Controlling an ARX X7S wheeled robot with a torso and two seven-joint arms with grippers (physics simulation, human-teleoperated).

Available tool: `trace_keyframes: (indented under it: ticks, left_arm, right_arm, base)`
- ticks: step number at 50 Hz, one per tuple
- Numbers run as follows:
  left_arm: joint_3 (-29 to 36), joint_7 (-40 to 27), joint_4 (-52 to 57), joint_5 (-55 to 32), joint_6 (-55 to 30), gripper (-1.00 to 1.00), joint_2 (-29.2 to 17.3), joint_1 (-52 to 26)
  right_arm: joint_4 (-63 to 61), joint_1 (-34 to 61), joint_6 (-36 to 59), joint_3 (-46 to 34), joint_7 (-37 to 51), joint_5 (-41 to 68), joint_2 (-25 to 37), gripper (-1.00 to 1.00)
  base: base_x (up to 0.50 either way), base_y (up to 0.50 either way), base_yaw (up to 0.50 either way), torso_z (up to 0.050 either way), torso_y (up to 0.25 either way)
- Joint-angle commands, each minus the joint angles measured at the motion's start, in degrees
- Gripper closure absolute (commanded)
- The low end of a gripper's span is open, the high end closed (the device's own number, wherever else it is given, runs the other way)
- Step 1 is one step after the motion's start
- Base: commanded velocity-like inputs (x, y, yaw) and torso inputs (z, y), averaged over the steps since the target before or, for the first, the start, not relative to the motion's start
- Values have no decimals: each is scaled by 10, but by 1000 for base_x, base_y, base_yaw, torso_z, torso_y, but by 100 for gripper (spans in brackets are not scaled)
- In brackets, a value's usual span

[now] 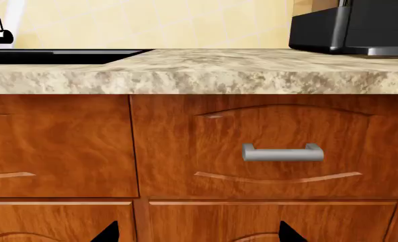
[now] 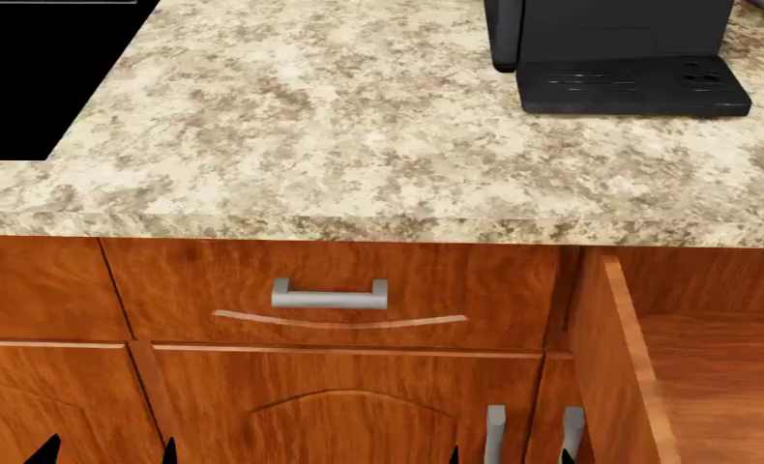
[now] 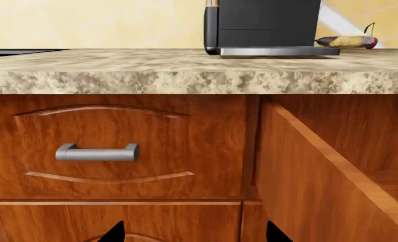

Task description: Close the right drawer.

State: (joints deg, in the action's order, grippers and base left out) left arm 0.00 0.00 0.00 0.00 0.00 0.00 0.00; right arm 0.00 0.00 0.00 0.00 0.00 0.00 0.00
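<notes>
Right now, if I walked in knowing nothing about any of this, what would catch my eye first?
Probably the open drawer at the right, pulled well out from under the speckled stone counter, its side wall and bare inside on show. Next, the black coffee machine standing on the counter above it. Left of the open drawer is a shut drawer with a silver bar handle.

Left pincer (image 2: 104, 450): two dark fingertips (image 1: 107, 233) showing, set apart, holding nothing; right pincer (image 2: 509, 452): dark fingertips (image 3: 114, 232) likewise parted, nothing between them; both held low before the cabinet fronts, touching none; arms and wrists out of view.
</notes>
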Motion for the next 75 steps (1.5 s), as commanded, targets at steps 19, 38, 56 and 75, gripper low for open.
trace_keyframes:
  ticks: [19, 38, 56, 75]
  left_arm:
    - [40, -36, -2, -29, 0, -100, -34, -2]
    - [59, -49, -4, -44, -2, -100, -46, -4]
    - [68, -58, 0, -63, 3, -100, -60, -2]
    - [83, -67, -2, -72, -2, -100, -69, -6]
  right_arm:
    - [-3, -1, 4, -46, 44, 11, 38, -100]
    - [5, 2, -7, -62, 60, 19, 52, -100]
    - [9, 5, -3, -77, 74, 23, 63, -100]
    - [9, 7, 4, -89, 91, 25, 72, -100]
  base:
    - [0, 0, 0, 0, 0]
    - [0, 209, 0, 0, 0]
    - [0, 210, 0, 0, 0]
    - [0, 124, 0, 0, 0]
